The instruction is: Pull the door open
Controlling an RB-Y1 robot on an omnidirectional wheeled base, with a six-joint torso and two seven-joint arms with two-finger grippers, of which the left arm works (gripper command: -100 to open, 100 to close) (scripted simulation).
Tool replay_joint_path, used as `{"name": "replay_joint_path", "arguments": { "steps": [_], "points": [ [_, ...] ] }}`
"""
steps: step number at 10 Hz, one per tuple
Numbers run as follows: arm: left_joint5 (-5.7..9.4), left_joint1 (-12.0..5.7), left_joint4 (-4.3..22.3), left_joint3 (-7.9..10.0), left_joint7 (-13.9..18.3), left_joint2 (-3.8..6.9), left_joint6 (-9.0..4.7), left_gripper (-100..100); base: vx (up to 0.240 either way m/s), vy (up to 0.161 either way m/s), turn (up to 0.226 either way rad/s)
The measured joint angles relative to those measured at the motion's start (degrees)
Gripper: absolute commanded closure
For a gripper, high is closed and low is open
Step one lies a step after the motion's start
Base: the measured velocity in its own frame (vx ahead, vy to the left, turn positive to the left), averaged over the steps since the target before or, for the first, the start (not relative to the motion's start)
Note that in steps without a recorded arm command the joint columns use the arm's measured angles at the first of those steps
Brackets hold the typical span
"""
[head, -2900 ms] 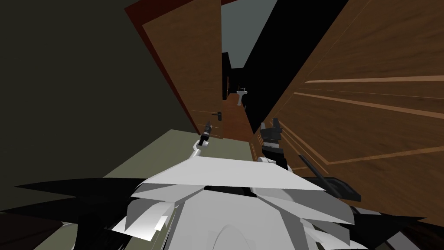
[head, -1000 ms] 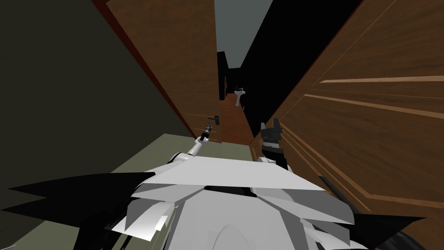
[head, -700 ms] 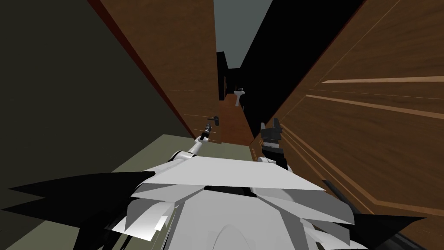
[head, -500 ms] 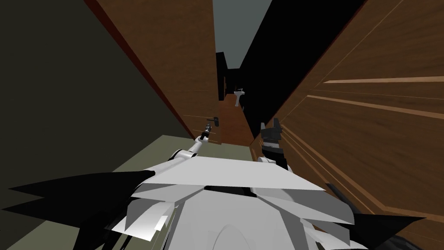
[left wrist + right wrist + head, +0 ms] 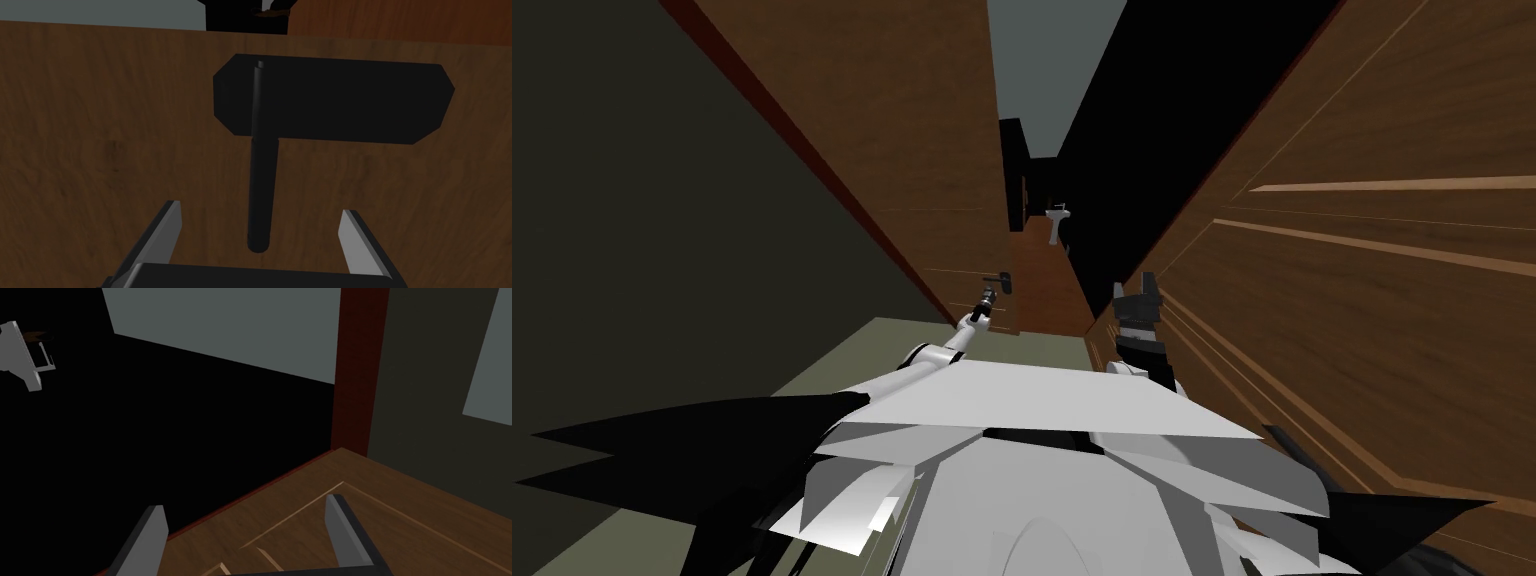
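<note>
Brown wood closes both sides of a narrow passage: the door (image 5: 912, 120) stands on the left, and a panelled wooden surface (image 5: 1362, 280) runs along the right. Between them lies an olive floor (image 5: 842, 360), and far beyond the gap a small white sink (image 5: 1056, 215) stands beside a black area (image 5: 1152, 150). On the door, close to its free edge, sits a dark handle (image 5: 261, 190) on a dark plate (image 5: 340, 100). The left hand (image 5: 260, 212) reaches to it with its fingers wide apart. The free end of the lever lies between the two fingers and neither finger touches it, so this hand holds nothing. The right hand (image 5: 245, 510) is raised near the panelled wooden surface, also fully open and empty, well apart from the handle.
</note>
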Motion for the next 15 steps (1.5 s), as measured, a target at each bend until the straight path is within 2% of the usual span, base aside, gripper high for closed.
{"name": "replay_joint_path", "arguments": {
  "steps": [1, 2, 3, 4, 5, 6, 7, 8, 10, 12, 13, 15],
  "points": [
    [0.03, -0.14, 1.15, 0.87, 0.47, 0.99, -0.59, -100, 0.083, -0.023, -0.250],
    [0.04, 1.09, -0.44, 1.77, 0.91, 1.83, -0.02, -100, 0.059, -0.013, -0.051],
    [0.05, 0.69, 0.55, 2.26, 0.97, 2.01, -0.22, -100, 0.081, -0.020, -0.287],
    [0.09, 0.03, 2.93, 3.12, 1.68, 3.36, -1.31, -100, 0.069, -0.002, -0.131],
    [0.10, -0.04, 3.71, 3.87, 1.73, 3.47, -1.96, -100, 0.029, -0.001, 0.027],
    [0.09, 0.68, 2.53, 4.12, 1.53, 3.42, -1.57, -100, 0.067, -0.011, -0.268],
    [0.09, 1.26, 2.45, 4.96, 1.95, 4.45, -1.44, -100, 0.093, -0.001, -0.265],
    [0.09, 0.94, 4.08, 5.87, 2.42, 5.33, -2.18, -100, 0.063, 0.003, -0.049],
    [0.10, 2.02, 2.27, 6.58, 2.25, 5.37, -1.48, -100, 0.029, -0.002, -0.091],
    [0.13, 2.89, 2.09, 8.36, 2.39, 6.41, -1.36, -100, 0.056, 0.009, -0.168],
    [0.13, 2.87, 2.13, 8.47, 2.40, 6.45, -1.39, 100, -0.010, -0.003, 0.046],
    [0.12, 2.91, 2.12, 8.36, 2.38, 6.40, -1.33, 100, -0.011, -0.003, 0.002]
  ]
}}
